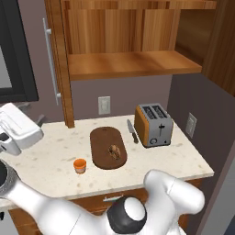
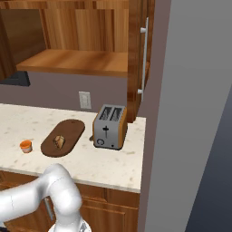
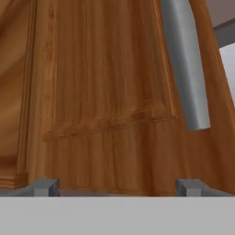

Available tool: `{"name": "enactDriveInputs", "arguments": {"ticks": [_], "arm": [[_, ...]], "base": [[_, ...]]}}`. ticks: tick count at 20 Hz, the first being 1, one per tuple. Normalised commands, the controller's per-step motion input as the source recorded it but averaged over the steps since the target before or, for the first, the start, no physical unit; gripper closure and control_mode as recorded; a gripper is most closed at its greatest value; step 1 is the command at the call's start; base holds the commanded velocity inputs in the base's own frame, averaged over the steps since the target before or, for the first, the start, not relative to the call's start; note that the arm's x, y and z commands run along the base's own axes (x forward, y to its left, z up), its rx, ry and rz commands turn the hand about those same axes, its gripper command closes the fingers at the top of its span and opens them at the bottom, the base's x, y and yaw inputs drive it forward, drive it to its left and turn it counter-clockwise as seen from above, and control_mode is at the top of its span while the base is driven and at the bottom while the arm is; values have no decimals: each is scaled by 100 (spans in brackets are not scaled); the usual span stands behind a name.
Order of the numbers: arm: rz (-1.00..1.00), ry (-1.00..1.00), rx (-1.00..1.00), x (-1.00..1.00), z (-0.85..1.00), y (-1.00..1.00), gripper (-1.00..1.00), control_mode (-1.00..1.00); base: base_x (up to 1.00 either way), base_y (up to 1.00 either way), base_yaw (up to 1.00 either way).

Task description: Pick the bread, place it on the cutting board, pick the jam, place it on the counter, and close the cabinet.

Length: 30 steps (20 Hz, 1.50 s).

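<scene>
Nearest to us in the hand view is a panelled door of the cabinet (image 3: pixel 105 92), filling the space just ahead of the jaws, with its silver bar handle (image 3: pixel 183 64) up and to the right of them. The gripper (image 3: pixel 117 187) shows two small grey tips set wide apart with nothing between them, so we read the jaws as open and empty; we cannot tell whether they touch the wood.

In the left base view, going left to right, the white hand sits at the far left edge above the table (image 1: pixel 41 156), beside the left door, which stands swung out with its handle (image 1: pixel 49 59) facing left, towards the hand. The cabinet's shelf (image 1: pixel 128 62) lies bare behind it.

Well to the right of the jaws and lower, the jam (image 1: pixel 80 165) stands on the table, just left of the cutting board (image 1: pixel 106 137). The bread (image 1: pixel 114 151) rests on the board's near end. Further right lie a knife (image 1: pixel 132 131) and then a toaster (image 1: pixel 153 125).
</scene>
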Motion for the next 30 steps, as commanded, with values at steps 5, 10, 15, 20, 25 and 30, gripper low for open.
{"name": "enactDriveInputs", "arguments": {"ticks": [5,10,15,20,25,30], "arm": [[-13,-2,0,10,0,0,-100,-100],[-7,-1,0,2,4,0,-100,-100],[-1,0,0,4,1,0,-100,-100],[0,0,0,4,0,-2,-100,-100],[0,0,0,0,0,-10,-100,-100],[0,0,0,0,0,-19,-100,-100]], "base": [[0,0,0],[0,0,0],[0,0,0],[0,0,0],[0,0,0],[0,0,0]]}}
